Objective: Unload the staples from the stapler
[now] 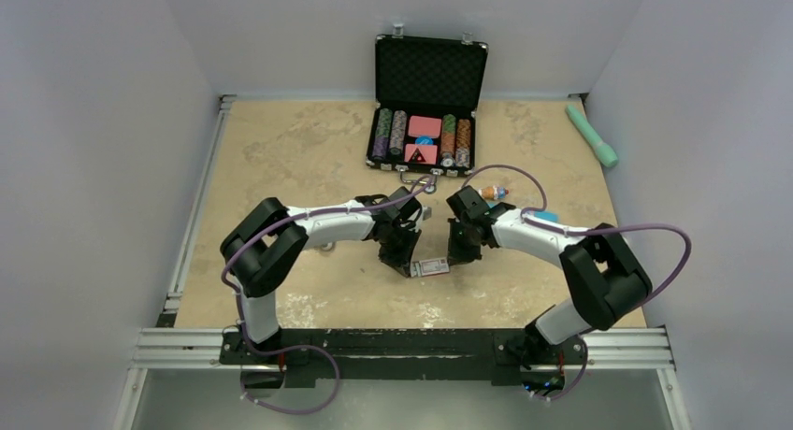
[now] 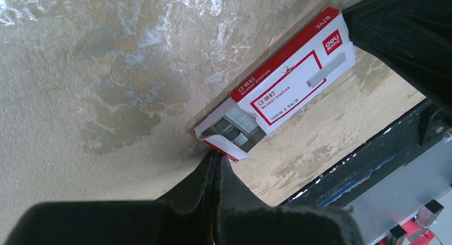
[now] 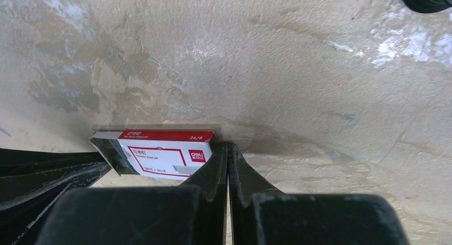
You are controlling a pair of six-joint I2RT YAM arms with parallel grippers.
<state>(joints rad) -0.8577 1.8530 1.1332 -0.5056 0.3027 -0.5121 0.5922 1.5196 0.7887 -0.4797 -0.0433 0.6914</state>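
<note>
On the tan table [image 1: 281,168] a little red and white staple box [image 2: 290,85] lies between the left claw [image 2: 216,158] and the right claw [image 3: 227,149], both pinched shut on nothing.

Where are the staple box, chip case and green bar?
staple box [image 2: 298,82], left wrist view, white printed face.
chip case [image 1: 430,70], top external view, foam-lined lid.
green bar [image 1: 591,134], top external view, mid-length.

Soft, even light; whitish glare on the mottled beige tabletop [image 2: 160,21]; the red-and-white cardboard staple box [image 2: 288,80] shows sharp print.
</note>
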